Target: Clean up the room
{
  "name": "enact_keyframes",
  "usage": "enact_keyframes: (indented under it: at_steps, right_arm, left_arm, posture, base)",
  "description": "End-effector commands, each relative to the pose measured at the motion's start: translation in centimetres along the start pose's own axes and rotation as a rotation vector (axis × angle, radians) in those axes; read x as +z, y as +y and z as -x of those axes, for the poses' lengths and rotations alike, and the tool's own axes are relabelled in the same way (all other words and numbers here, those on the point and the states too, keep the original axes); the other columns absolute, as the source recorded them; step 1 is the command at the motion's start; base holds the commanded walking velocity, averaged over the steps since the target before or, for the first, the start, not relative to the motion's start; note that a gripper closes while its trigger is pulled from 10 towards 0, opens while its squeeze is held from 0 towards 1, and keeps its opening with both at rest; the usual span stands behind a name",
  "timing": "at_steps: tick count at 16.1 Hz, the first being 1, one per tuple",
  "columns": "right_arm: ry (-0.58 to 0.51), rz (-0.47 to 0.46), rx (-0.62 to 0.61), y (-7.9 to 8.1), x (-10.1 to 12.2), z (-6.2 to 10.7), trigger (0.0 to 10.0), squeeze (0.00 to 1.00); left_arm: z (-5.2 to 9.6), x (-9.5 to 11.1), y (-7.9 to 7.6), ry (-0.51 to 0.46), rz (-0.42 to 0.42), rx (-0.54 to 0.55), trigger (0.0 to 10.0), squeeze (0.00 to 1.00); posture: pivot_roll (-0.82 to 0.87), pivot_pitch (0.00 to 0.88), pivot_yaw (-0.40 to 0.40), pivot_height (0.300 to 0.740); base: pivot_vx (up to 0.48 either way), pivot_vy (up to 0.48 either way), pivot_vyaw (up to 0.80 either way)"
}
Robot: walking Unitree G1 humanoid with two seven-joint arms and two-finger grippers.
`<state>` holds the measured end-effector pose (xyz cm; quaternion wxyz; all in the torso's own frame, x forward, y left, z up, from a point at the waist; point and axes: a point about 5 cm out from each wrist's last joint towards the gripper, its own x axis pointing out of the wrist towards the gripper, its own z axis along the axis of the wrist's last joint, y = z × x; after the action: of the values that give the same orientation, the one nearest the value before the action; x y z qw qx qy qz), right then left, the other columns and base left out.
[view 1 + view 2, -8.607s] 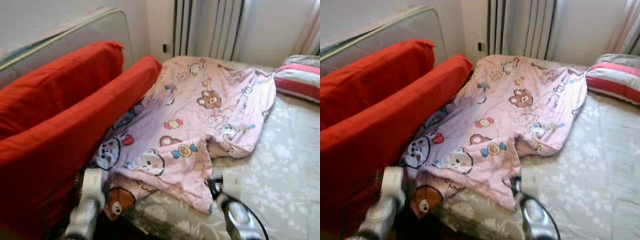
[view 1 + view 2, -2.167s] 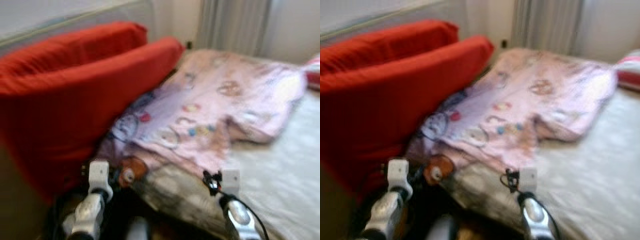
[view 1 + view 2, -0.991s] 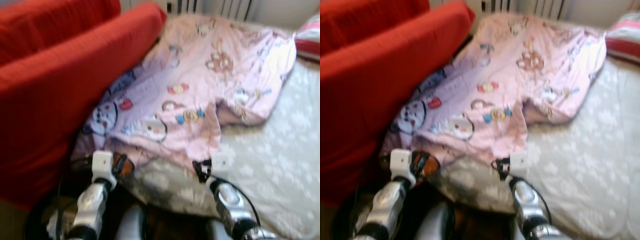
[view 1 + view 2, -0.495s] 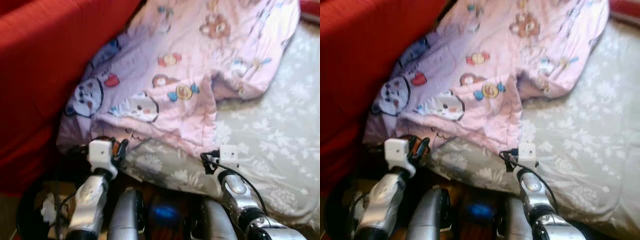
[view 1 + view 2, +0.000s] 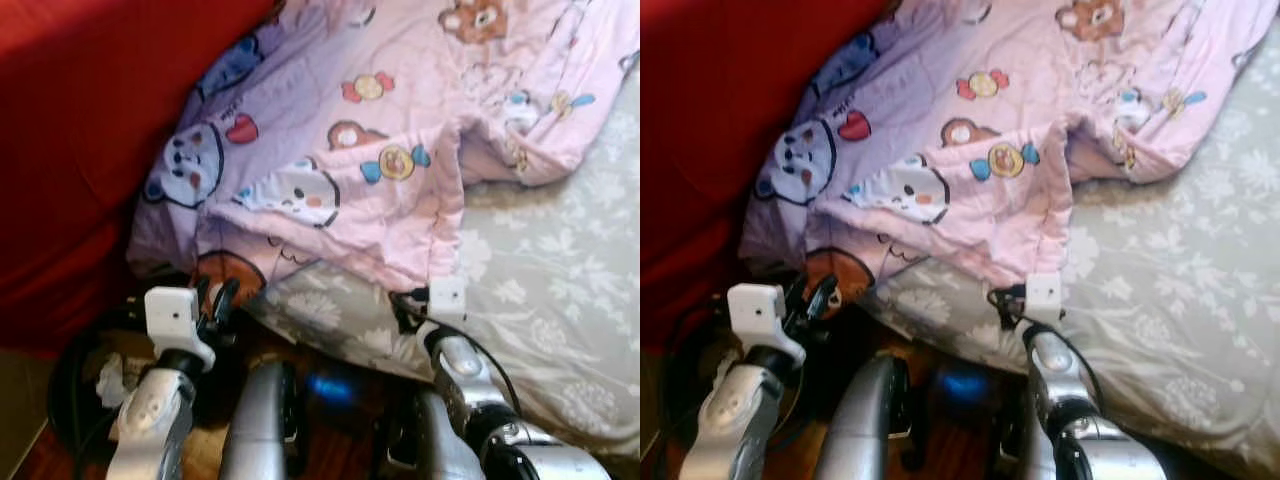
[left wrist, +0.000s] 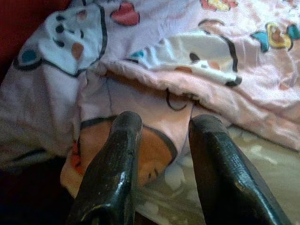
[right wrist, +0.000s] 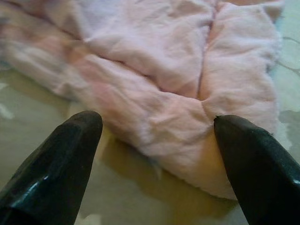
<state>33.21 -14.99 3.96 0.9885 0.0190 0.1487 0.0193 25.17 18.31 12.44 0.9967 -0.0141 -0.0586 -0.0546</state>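
Observation:
A pink blanket (image 5: 400,130) printed with cartoon bears lies rumpled across the bed. Its near corner, with a brown bear print (image 6: 154,150), hangs over the bed's edge. My left gripper (image 6: 166,119) is open just in front of that corner, low at the bed's left end (image 5: 217,298). My right gripper (image 7: 157,119) is wide open, one finger on each side of the blanket's folded pink hem (image 7: 187,126); nothing is held. Its wrist (image 5: 447,297) sits against the bed's near edge.
A big red cushion (image 5: 80,150) leans along the blanket's left side. The bed has a grey floral sheet (image 5: 560,300). Below the edge are my silver legs (image 5: 260,420), wooden floor, black cables (image 5: 62,400) and a crumpled white scrap (image 5: 105,378).
The camera has tipped down and come closer, so the bed's near edge and my legs show. Both grippers are still open, low by the blanket's hem.

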Motion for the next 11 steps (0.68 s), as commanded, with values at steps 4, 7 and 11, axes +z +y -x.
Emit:
enact_keyframes:
  at_steps: [4,7,11]
  right_arm:
    - [-0.022,-0.029,-0.098,-1.5,0.1,0.2,10.0,0.00]
    - [-0.008,-0.036,-0.109,-1.8,0.1,0.1,10.0,0.00]
    - [0.050,-0.078,-0.114,-2.2,-0.5,0.2,10.0,0.00]
  left_arm:
    - [1.1,-0.3,0.4,0.061,-0.003,0.020,10.0,0.00]
    - [1.1,0.2,0.1,0.071,-0.005,0.016,10.0,0.00]
    - [1.3,0.6,0.2,0.071,-0.035,0.016,10.0,0.00]
  posture:
    - [0.33,0.455,0.029,0.636]
    - [0.33,0.496,0.030,0.636]
    - [0.36,0.516,0.040,0.636]
  base:
    - [0.000,0.000,0.00]
    - [0.000,0.000,0.00]
    - [0.000,0.000,0.00]
